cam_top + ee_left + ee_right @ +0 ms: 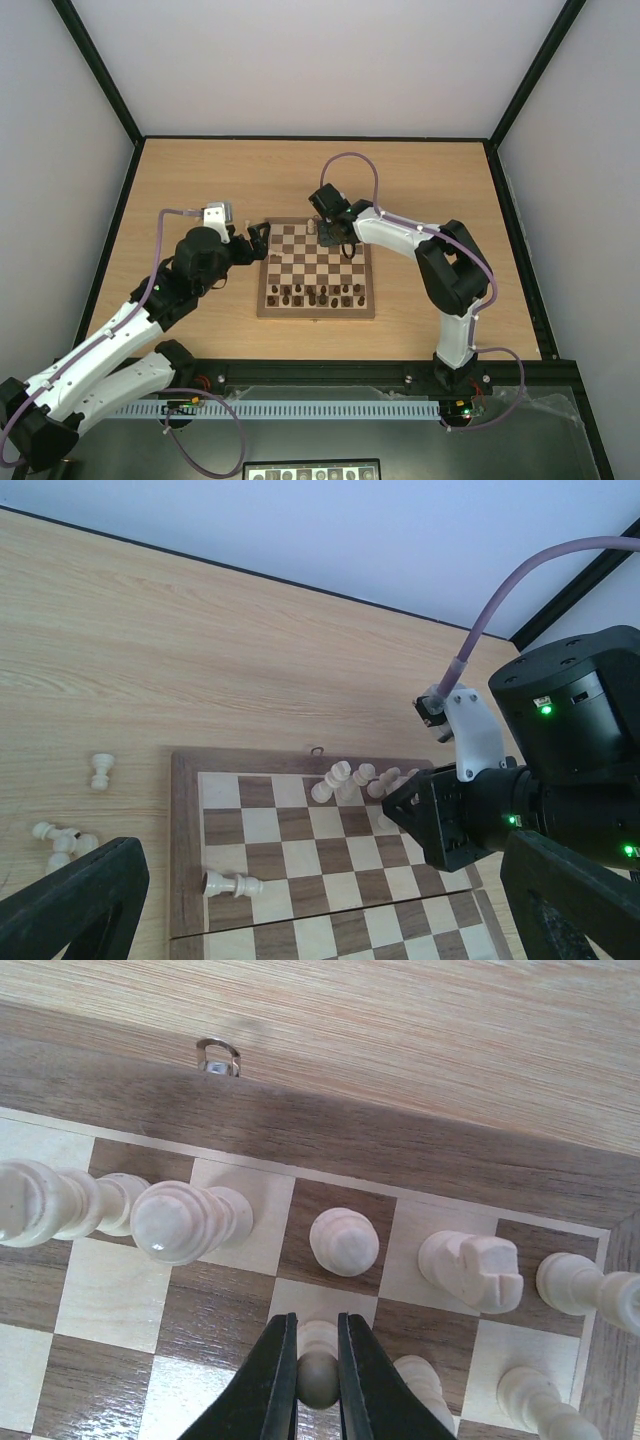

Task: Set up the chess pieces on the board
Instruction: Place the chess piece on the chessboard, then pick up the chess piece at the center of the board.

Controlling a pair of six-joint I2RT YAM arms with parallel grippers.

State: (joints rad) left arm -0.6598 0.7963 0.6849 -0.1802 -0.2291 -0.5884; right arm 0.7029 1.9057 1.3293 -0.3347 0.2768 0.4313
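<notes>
Pinching a pale piece (318, 1380) amid crowded chessmen (345, 1240), the right gripper (318, 1326) could topple close neighbours when releasing.

one board (400, 1150), one left end effector (262, 240), one right end effector (318, 1330), one clasp (217, 1057), chess pieces (343, 1240) beyond a sure count

From high above the near edge, we look down on the whole table (200, 180) and board (300, 262), at a distance. At the left gripper (320, 920) we look obliquely forward across the board's far edge to the right arm (570, 720). At the right gripper (318, 1350) we look steeply down, very near. Both wrist views share the clasp (218, 1057) and chess pieces (345, 1240) ahead of the fingers (275, 1380).
</notes>
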